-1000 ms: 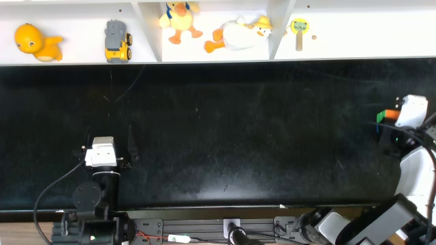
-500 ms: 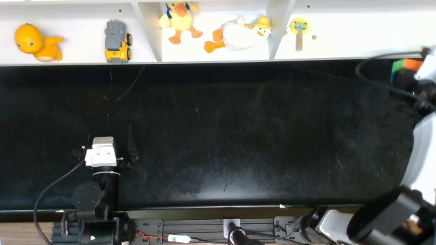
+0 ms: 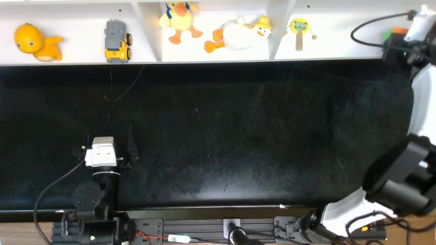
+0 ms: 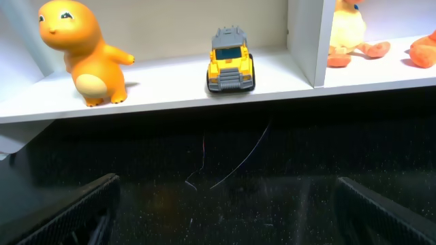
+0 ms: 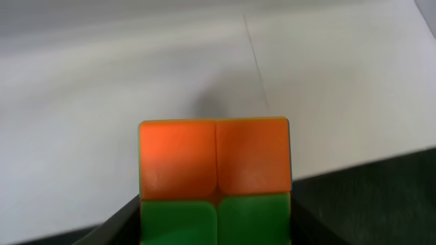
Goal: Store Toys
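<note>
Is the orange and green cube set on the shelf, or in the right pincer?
In the right pincer: the cube sits between its fingers, the white shelf behind it.

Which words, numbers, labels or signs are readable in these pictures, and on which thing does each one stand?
None can be read.
The yellow truck, the orange figure and the orange and green cube show no print on the faces in view.
The plush ducks on the shelf show no label.

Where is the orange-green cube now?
The right gripper holds the cube in its jaws at the top view's upper right, over the white shelf, right of the green toy.
</note>
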{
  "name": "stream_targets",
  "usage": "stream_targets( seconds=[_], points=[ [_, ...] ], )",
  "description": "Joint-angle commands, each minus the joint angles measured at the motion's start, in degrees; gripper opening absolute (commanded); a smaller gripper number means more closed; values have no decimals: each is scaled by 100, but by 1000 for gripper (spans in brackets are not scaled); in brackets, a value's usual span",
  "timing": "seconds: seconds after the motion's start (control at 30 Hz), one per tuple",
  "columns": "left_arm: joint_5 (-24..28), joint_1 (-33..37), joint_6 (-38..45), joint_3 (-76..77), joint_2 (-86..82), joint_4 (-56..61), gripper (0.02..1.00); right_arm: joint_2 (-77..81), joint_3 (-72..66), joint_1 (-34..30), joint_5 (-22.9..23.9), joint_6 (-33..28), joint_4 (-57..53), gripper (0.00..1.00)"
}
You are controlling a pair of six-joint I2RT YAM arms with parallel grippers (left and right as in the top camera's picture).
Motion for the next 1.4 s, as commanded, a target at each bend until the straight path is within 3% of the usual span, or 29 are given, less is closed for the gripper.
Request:
stream_targets(
  seconds=[0.03,0.17,0.2,0.27,0.33,0.67,0.83,1.03,1.13,1.27,1.4],
  points=[
    [-7,-42,87,-11,-61,-13,998,302,505,87,221,39,22,467],
    [-7,-42,87,-11,-61,-13,998,555,807,127,219,39,20,481],
    [-7,-42,87,-11,-61,-11,998,599,850,136,219,39,20,524],
    [-7,-42,87,-11,-61,-11,996,632,859,162,219,42,20,840],
    [-7,-42,87,-11,-61,-11,998,643,859,162,219,39,-26,998],
    [-7,-42,87,-11,-61,-11,996,68,273,168,221,42,-424,996],
    [-7,-42,87,-11,-61,-13,998,-1211,-1617,170,225,98,297,996],
    [-7,-42,87,-11,-61,-13,998,-3027,-4277,323,688,951,1644,996],
    [-7,-42,87,-11,-61,-13,998,-4120,-5589,793,796,1167,2468,996],
    [-7,-42,87,-11,-61,-13,998,-5405,-6832,1696,1379,1360,3200,996],
    [-7,-42,87,-11,-61,-11,998,-6723,-7683,2352,1432,1676,3458,996]
  ],
)
